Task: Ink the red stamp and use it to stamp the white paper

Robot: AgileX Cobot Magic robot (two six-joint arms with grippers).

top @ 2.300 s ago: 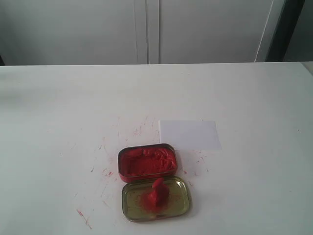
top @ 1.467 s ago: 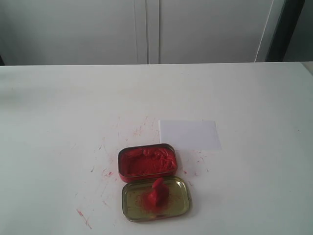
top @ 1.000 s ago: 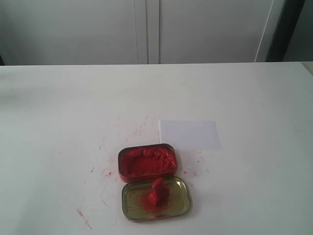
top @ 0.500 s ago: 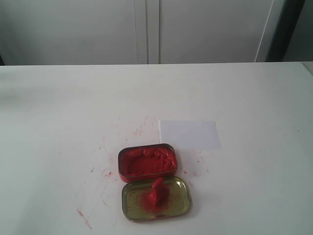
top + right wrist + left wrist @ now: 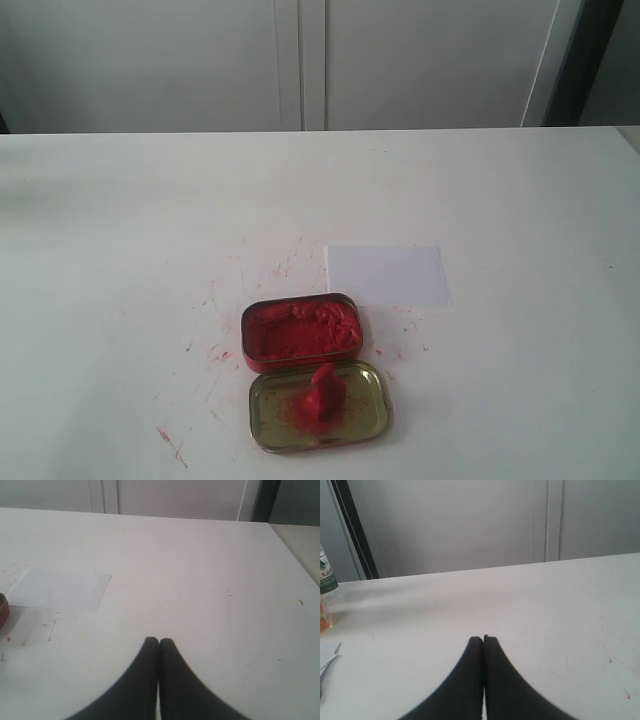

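The red stamp stands on a gold metal lid near the table's front edge. Just behind the lid sits an open red tin of lumpy red ink paste. The white paper lies flat behind and to the right of the tin; it also shows in the right wrist view, white paper. My left gripper is shut with nothing in it, over bare table. My right gripper is shut and empty too. Neither arm shows in the exterior view.
Red ink smears speckle the white table around the tin. A bottle stands at the edge of the left wrist view, with a scrap of paper near it. White cabinet doors rise behind the table.
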